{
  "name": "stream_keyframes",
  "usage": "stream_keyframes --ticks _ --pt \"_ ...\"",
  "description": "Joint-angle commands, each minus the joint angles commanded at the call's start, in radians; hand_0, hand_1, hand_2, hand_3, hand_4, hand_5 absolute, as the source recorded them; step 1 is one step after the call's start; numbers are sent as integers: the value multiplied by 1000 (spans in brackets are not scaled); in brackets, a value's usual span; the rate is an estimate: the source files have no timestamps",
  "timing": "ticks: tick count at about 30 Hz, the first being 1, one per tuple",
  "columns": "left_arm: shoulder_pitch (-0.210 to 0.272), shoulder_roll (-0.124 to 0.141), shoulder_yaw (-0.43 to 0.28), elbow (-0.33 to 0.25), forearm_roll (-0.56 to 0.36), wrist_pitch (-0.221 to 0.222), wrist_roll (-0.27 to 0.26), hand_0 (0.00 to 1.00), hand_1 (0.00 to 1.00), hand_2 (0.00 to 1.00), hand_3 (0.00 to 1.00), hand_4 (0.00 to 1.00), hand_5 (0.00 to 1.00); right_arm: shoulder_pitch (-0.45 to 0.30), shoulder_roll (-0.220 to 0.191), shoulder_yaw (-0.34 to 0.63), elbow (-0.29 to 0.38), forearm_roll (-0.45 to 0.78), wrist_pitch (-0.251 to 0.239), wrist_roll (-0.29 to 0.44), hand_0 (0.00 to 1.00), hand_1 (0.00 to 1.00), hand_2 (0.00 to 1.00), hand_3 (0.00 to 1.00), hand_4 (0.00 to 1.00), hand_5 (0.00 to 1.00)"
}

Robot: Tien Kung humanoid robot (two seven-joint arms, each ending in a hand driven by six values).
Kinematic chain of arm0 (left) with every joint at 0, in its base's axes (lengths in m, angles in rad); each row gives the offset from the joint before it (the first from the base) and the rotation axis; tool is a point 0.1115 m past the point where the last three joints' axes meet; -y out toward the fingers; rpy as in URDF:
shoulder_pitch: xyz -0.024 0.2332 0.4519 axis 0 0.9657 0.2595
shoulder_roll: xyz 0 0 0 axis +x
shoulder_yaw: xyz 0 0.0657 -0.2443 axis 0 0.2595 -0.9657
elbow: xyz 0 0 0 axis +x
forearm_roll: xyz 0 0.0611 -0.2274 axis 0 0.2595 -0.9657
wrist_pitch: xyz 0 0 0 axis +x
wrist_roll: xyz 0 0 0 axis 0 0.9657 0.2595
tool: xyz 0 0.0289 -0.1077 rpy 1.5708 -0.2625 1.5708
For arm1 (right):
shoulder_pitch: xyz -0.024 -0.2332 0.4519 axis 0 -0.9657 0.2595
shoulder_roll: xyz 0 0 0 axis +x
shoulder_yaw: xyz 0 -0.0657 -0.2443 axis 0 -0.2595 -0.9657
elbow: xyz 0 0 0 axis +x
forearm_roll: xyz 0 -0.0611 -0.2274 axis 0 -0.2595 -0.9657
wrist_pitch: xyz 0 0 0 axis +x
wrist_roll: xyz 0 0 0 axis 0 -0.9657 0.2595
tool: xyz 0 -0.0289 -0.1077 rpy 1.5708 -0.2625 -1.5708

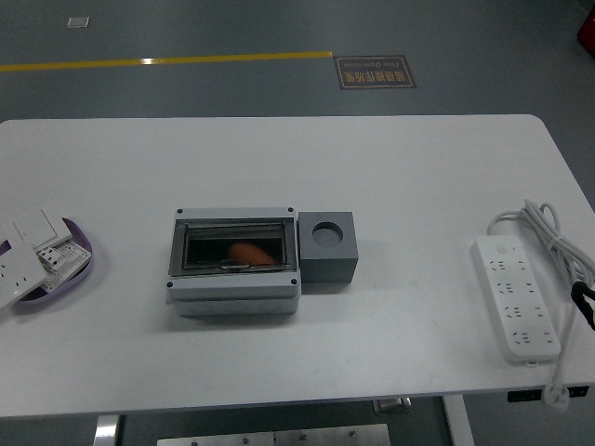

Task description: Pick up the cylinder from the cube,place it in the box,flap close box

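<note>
Orange cylinder [245,253] lies inside the grey plastic box [233,261], under its shut clear flap. Just right, touching, sits the grey cube [328,247] with an empty round hole. Neither hand's fingers show, so their state is unknown.

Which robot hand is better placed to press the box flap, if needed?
Right, tentatively. Only a black part of the right arm shows, at the right edge beside the power strip; the left arm is out of view. The box flap already looks closed.
</note>
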Motion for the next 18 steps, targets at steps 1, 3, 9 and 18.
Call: stream_keyframes --ticks 1,3,9,18 --pt "2 -2 -2 1 -2 0 0 595 621 613 626 669 242 3 0 -5 0 -1 0 0 711 662 692 808 827 312" --pt "7 -5 -4 3 -7 1 0 595 621 614 626 669 239 11 -1 -16 -1 -3 -1 -1 708 657 690 803 824 311" --pt "14 -13 -3 8 -16 3 3 595 621 613 626 670 239 44 -4 -57 -4 -10 -3 -3 709 654 686 798 822 309" --pt "16 -18 -7 8 -20 2 3 595 621 613 626 669 240 86 -2 -121 -10 -23 -5 -9 708 653 684 795 820 310"
